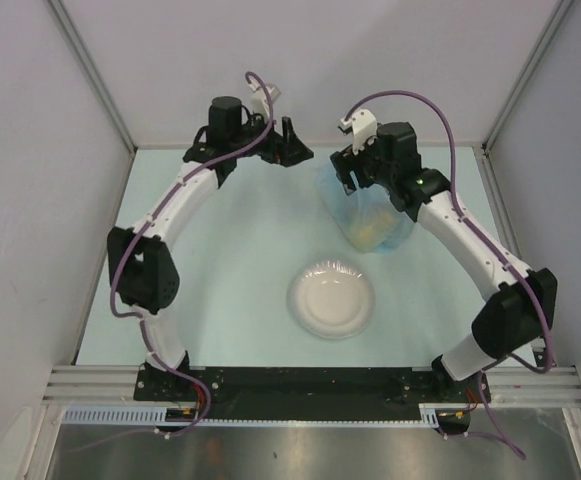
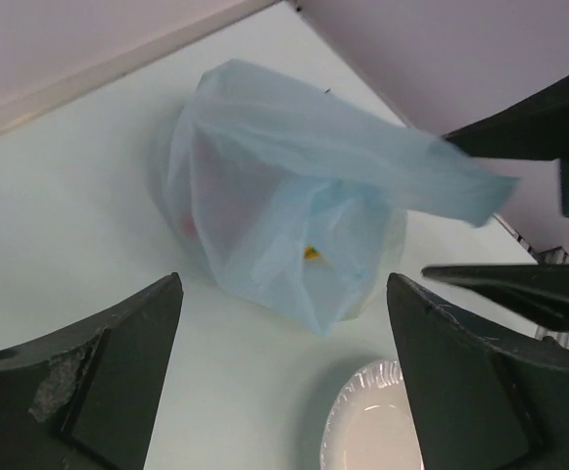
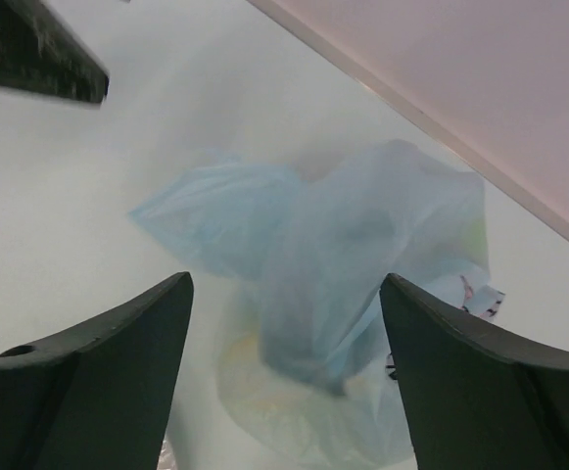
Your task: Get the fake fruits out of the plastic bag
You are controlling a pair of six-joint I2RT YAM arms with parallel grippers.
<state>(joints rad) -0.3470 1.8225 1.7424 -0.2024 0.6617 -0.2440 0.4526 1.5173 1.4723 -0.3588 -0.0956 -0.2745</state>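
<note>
Left arm [image 1: 185, 195]: bowed outward along the left edge of the tabletop [image 1: 230, 260], wrist turned inward near the far edge. Left hand [image 1: 288, 148]: aimed right at the plastic bag [image 1: 365, 205], near it but not touching, fingers spread wide with nothing between them.

Right arm [image 1: 465, 235]: bowed along the right edge, folded inward. Right hand [image 1: 350, 172]: poised over the bag's far end, fingers wide; contact with the plastic not resolvable.

Bag: far right part of the tabletop, beyond the white plate [image 1: 331, 298]. Long axis roughly far to near, bulging end toward the near edge, loose end toward the far edge under the right hand.

Top view only: both arms whole, plate apart from bag, yellowish patch of fake fruits [image 1: 372, 232] in the bulging end.

Left wrist view only: loose flap [image 2: 431, 171] standing off the heap, stretched toward the right hand's dark fingers [image 2: 529, 122]; reddish and small yellow spots through the plastic.

Right wrist view: bag blurred, printed marks [image 3: 475, 294] on its right side; single fruits not distinguishable.
</note>
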